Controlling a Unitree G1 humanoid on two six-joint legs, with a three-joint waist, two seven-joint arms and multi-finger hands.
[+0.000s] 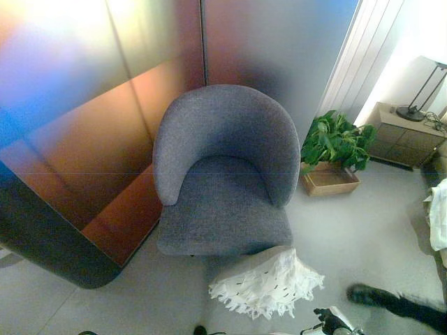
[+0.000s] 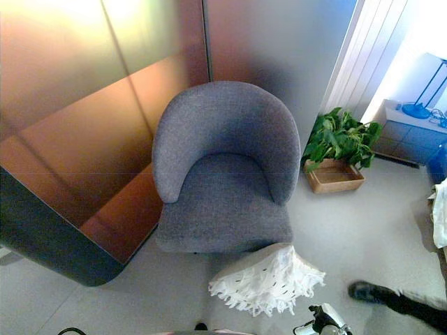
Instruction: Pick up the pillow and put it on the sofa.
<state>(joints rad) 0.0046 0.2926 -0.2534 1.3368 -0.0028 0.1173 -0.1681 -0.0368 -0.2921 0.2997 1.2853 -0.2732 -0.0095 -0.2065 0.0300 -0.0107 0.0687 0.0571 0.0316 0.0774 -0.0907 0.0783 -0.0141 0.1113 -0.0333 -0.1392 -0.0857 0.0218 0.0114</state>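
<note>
A white pillow (image 1: pixel 267 282) with a fringed edge and small dark flecks lies on the floor, right in front of the seat's front right corner. The sofa (image 1: pixel 223 174) is a grey upholstered tub chair with a curved back and nothing on its seat. Only a small part of my right hand (image 1: pixel 330 322) shows at the bottom edge, just to the right of and below the pillow and apart from it. It also shows in the right eye view (image 2: pixel 321 322). My left hand is out of view.
A person's dark shoe and leg (image 1: pixel 391 301) stand on the floor at the lower right. A potted green plant (image 1: pixel 335 143) in a tan tray stands right of the sofa. A frosted glass partition is behind and to the left. A side cabinet with a lamp (image 1: pixel 405 129) stands far right.
</note>
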